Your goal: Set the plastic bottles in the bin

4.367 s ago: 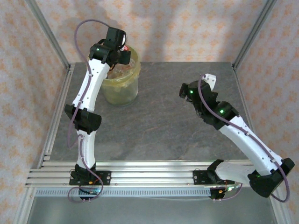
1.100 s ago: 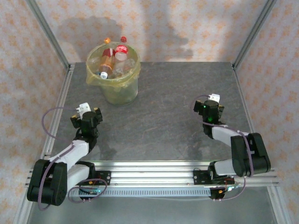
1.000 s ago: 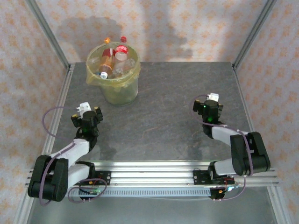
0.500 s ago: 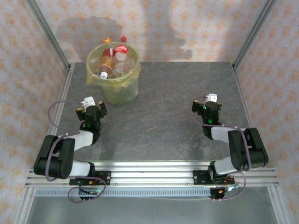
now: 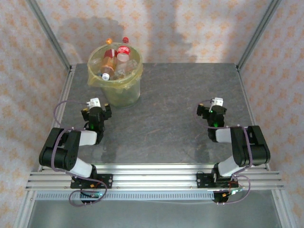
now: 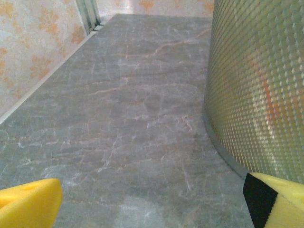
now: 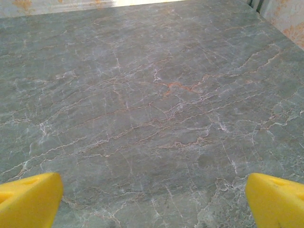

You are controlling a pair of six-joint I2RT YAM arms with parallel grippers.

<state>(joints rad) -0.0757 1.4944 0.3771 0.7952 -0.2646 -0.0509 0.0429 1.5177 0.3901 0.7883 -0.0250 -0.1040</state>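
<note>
Table of grey, white-veined stone look, matte, under both arms. Left gripper low over the slab, arm doubled back on itself, elbow near the base; blunt yellow fingers spread wide open. Just ahead and to its right, bin: round, translucent dimpled wall, yellow-green liner bunched over the rim. Heaped inside, plastic bottles, clear or orange-filled, red and orange caps poking above the rim. Well off to the right, right gripper likewise low, arm folded, yellow fingers parted wide, veined slab ahead.
</note>
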